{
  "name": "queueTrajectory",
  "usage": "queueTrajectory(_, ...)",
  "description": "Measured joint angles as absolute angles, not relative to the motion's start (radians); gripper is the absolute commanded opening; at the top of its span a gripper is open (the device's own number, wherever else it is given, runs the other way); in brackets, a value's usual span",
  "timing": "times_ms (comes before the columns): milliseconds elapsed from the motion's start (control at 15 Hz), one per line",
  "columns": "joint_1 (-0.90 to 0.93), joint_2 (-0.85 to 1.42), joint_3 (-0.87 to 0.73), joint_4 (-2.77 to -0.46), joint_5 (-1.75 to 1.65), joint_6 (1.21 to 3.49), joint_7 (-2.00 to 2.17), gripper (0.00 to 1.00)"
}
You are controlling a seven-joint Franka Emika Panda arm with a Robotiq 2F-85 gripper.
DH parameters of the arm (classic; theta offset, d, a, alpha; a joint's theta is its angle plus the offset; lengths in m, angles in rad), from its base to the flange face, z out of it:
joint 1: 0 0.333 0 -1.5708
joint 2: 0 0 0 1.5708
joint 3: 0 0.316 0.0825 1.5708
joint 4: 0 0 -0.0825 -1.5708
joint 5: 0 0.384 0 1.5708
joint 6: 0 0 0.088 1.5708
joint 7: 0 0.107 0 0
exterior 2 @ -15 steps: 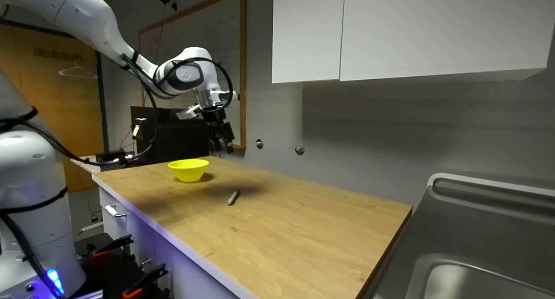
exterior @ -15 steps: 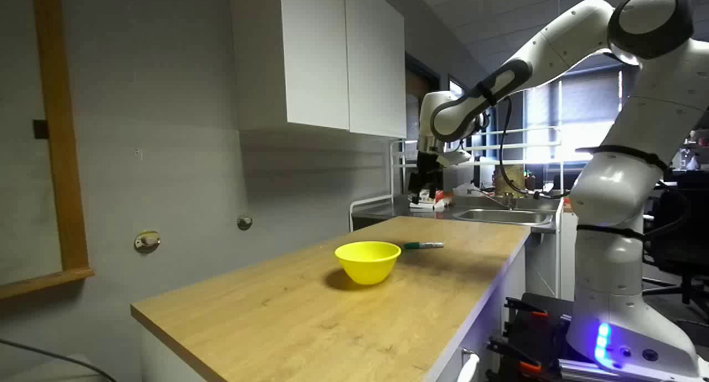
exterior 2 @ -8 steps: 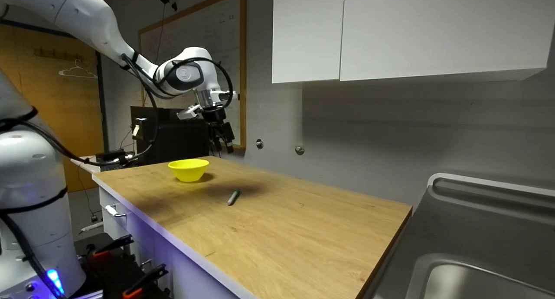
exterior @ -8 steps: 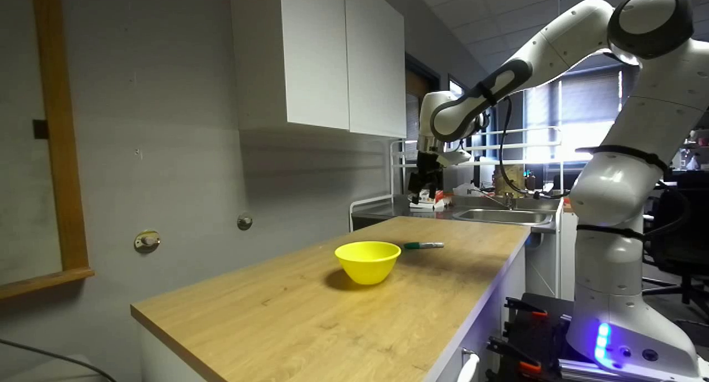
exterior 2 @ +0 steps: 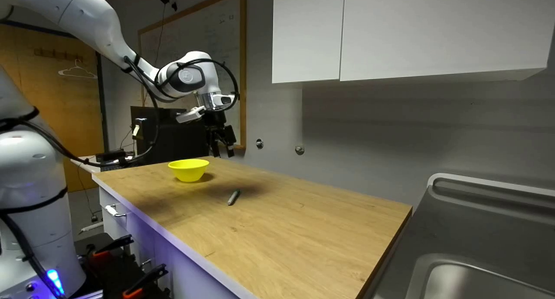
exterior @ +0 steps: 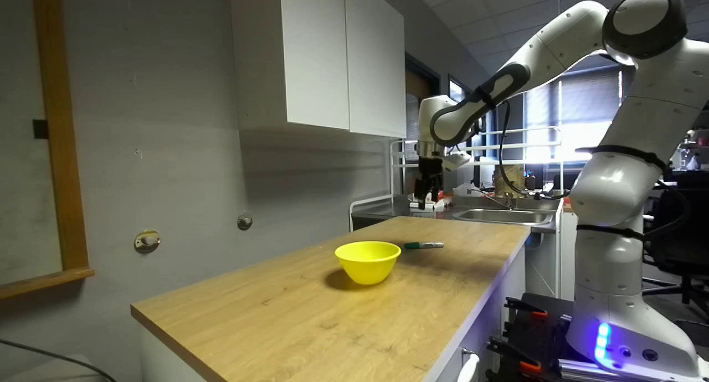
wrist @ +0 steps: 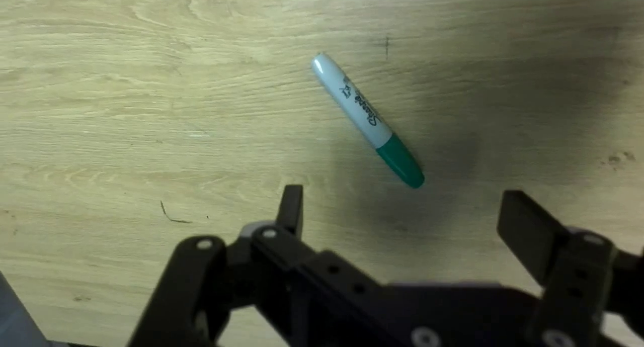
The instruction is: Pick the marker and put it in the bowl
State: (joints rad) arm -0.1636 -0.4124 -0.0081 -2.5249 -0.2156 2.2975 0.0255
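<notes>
The marker lies flat on the wooden counter, a light grey pen with a green cap. It shows in both exterior views (exterior: 424, 245) (exterior 2: 233, 197) and large in the wrist view (wrist: 367, 119), slanting with its cap toward the jaws. The yellow bowl stands upright near it in both exterior views (exterior: 368, 264) (exterior 2: 189, 171). It is out of the wrist view. My gripper is open and empty in the wrist view (wrist: 402, 192), its fingers wide apart with the cap end close to the gap between them. In both exterior views the gripper (exterior: 427, 198) (exterior 2: 223, 153) hangs above the counter, apart from marker and bowl.
The wooden counter (exterior: 310, 315) has a wall along its back and white cabinets (exterior: 343, 61) above. A metal sink (exterior 2: 468, 277) adjoins one end. A dark monitor (exterior 2: 173, 138) stands beyond the bowl's end. Black clamps (exterior: 515, 349) sit at the robot's base.
My gripper has come down a little and turned slightly in the last half second. Before that the arm stayed still. The marker and bowl have not moved.
</notes>
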Motion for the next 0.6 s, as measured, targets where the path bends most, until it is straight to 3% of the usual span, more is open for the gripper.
queueTrajectory(600,-0.163,-0.26,-0.127,-2.511,-0.314,2.268,-0.32,1.0)
